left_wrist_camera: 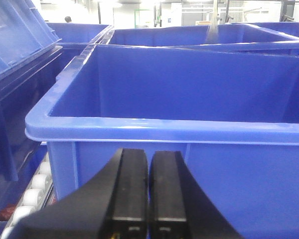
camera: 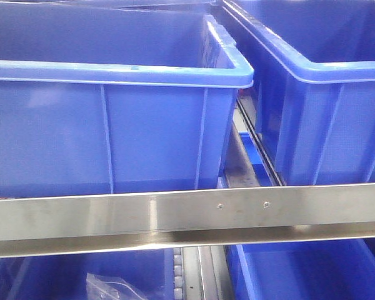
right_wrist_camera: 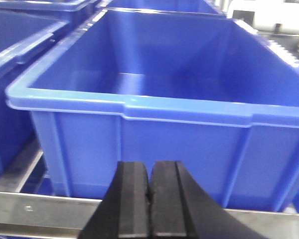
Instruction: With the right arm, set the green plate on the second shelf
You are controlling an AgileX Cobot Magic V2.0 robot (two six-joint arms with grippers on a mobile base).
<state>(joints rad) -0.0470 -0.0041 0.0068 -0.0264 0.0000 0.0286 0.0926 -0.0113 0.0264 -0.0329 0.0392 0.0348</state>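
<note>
The green plate is out of view in every frame. My left gripper (left_wrist_camera: 148,158) is shut and empty, its two black fingers pressed together in front of the wall of a blue bin (left_wrist_camera: 189,89). My right gripper (right_wrist_camera: 150,168) is shut and empty, in front of another blue bin (right_wrist_camera: 154,134) and just above a steel shelf rail (right_wrist_camera: 40,209). Neither gripper shows in the front view.
Two large blue bins (camera: 112,119) (camera: 325,94) stand side by side on a shelf behind a steel rail (camera: 187,215). More blue bins (camera: 300,275) and a clear plastic bag (camera: 112,289) lie on the level below. White rollers (left_wrist_camera: 32,194) run beside the left bin.
</note>
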